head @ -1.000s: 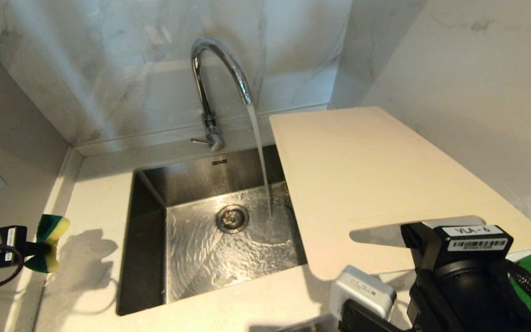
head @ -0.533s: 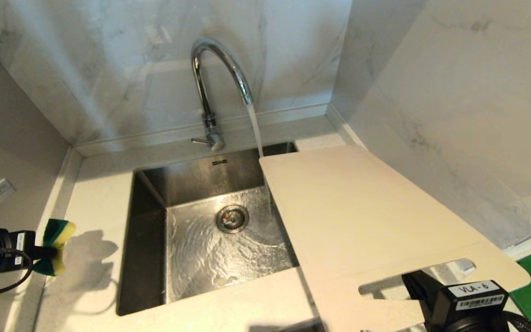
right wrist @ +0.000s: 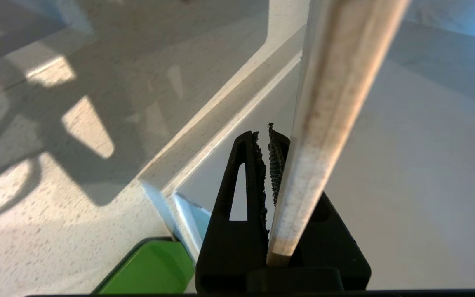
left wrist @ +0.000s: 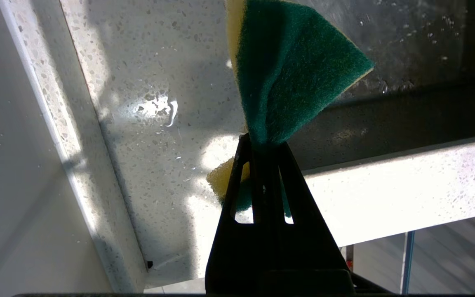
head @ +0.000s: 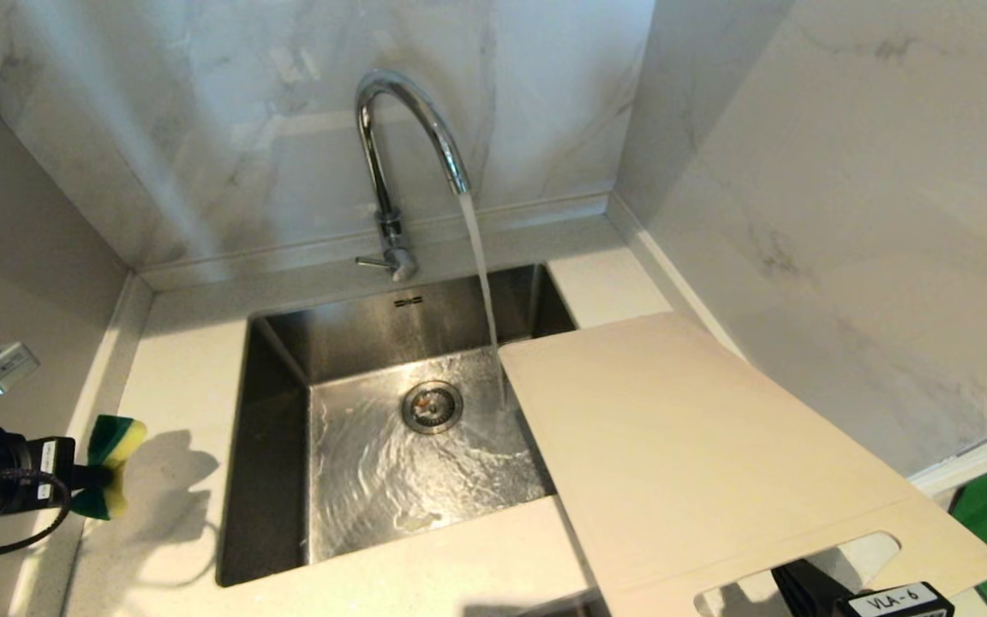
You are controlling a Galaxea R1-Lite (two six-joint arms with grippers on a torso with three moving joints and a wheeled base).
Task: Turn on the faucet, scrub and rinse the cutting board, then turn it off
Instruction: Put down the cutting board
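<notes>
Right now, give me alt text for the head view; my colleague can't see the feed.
Water runs from the faucet into the steel sink while the right gripper holds the cutting board by its handle end, just beside the stream. At far left, the left gripper clamps a green-and-yellow sponge over the counter.

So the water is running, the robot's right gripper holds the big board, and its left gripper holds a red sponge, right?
Almost. The sponge in the left gripper is green and yellow, not red, as the left wrist view shows. The rest is right: water runs from the faucet, and the right gripper holds the cutting board.
</notes>
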